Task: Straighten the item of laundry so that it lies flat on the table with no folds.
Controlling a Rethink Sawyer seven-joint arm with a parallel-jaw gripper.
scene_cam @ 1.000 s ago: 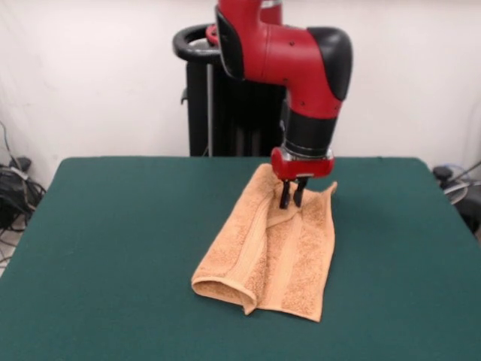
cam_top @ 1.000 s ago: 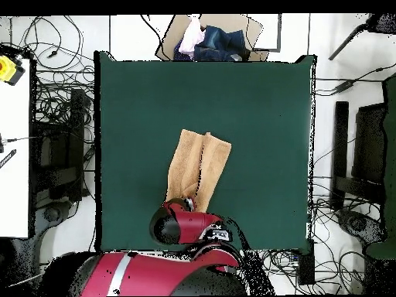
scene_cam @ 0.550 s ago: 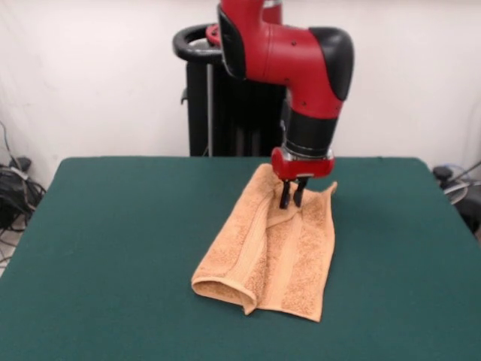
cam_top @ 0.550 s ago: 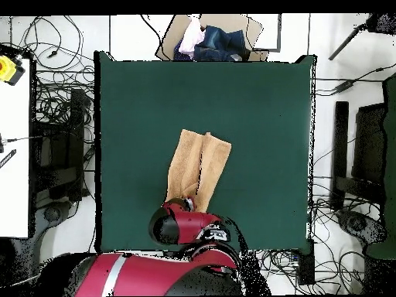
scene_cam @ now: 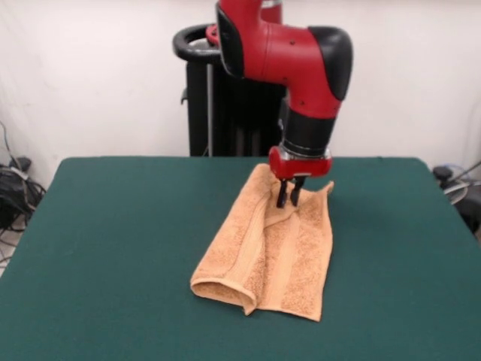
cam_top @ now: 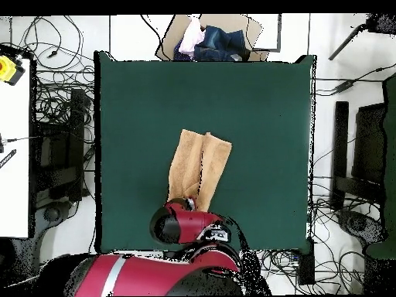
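The item of laundry [scene_cam: 272, 252], a peach towel, lies on the green table [scene_cam: 113, 226] folded lengthwise, with a rolled fold at its near left end. My gripper [scene_cam: 287, 201] stands at the towel's far end, its two black fingers close together and pinching a raised ridge of cloth. From overhead the towel [cam_top: 199, 165] runs as two long lobes up the table [cam_top: 255, 116]. There the red arm [cam_top: 186, 224] covers the towel's lower end and hides the gripper.
A cardboard box of clothes [cam_top: 207, 39] sits just beyond the table's top edge in the overhead view. Cables and dark equipment [cam_top: 58, 147] line both sides. The black pedestal [scene_cam: 218, 98] stands behind the table's far edge.
In the front view the gripper has barely moved. The towel's far edge has barely moved either.
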